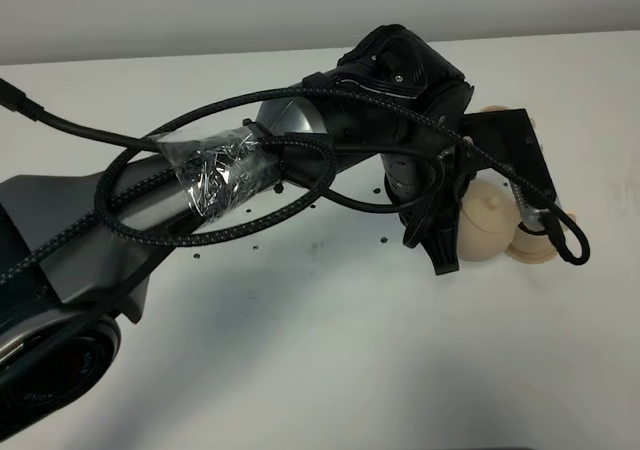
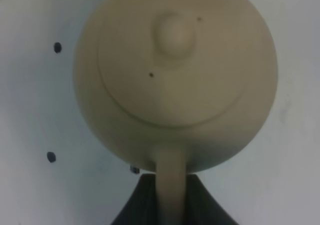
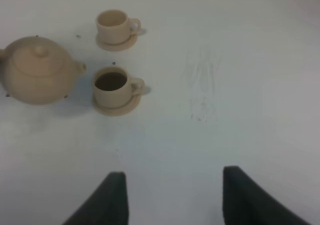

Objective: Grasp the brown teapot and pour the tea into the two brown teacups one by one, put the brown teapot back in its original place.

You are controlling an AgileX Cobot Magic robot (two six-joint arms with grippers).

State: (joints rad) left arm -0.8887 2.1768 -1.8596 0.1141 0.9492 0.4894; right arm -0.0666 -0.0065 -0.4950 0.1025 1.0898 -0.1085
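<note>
The brown teapot point(image 2: 175, 80) fills the left wrist view, upright with its lid on. My left gripper point(image 2: 170, 207) is shut on its loop handle point(image 2: 170, 180). From above, the left arm reaches across to the right and covers much of the teapot point(image 1: 490, 220). The two brown teacups stand on saucers beside the spout: the nearer cup point(image 3: 112, 87) holds dark tea, the farther cup point(image 3: 116, 26) looks empty. My right gripper point(image 3: 172, 200) hangs open over bare table, well away from them. The original place is hidden.
The white table point(image 1: 330, 370) has small dark dots point(image 2: 57, 47) around the teapot. The left arm's cables point(image 1: 200, 220) loop over the middle of the table. A cup saucer point(image 1: 535, 248) peeks out beside the teapot.
</note>
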